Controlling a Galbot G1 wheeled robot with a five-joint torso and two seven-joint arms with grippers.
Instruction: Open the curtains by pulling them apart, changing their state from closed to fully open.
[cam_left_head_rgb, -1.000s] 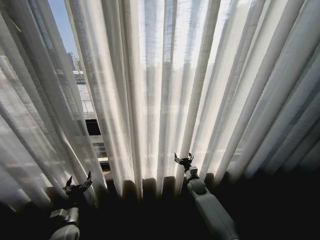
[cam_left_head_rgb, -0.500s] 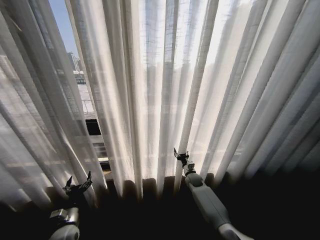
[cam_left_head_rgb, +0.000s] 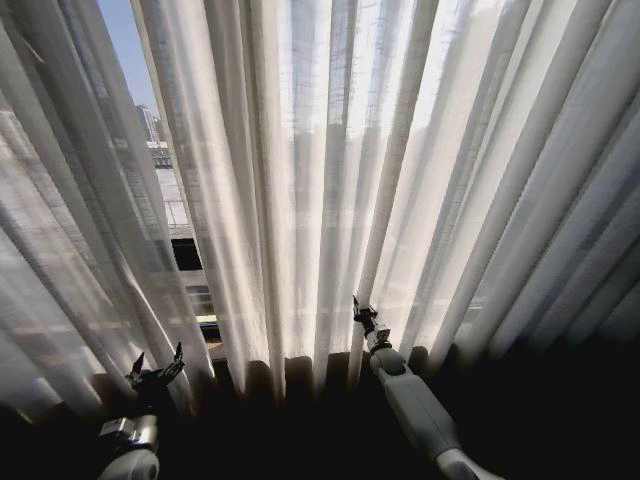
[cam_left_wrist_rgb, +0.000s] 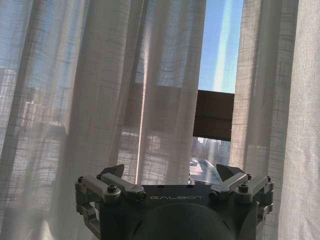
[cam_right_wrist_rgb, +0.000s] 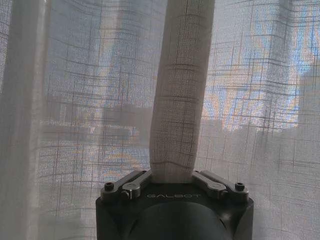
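Sunlit city shows through the curtains (cam_left_head_rgb: 330, 180), hanging just ahead of both grippers. Right gripper (cam_right_wrist_rgb: 172, 176) looks clenched on a pleat; draw it steadily sideways, keeping the fold pinched. Left gripper (cam_left_wrist_rgb: 171, 175) waits spread wide beside the gap.

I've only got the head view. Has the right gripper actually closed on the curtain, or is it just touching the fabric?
Observer: Closed. In the right wrist view the right gripper is shut on one rounded curtain pleat.
Operator: And the left one?
Observer: The left gripper is open, fingers spread wide.
Operator: What is it facing?
Observer: The gap between the panels, with a dark window bar across it.
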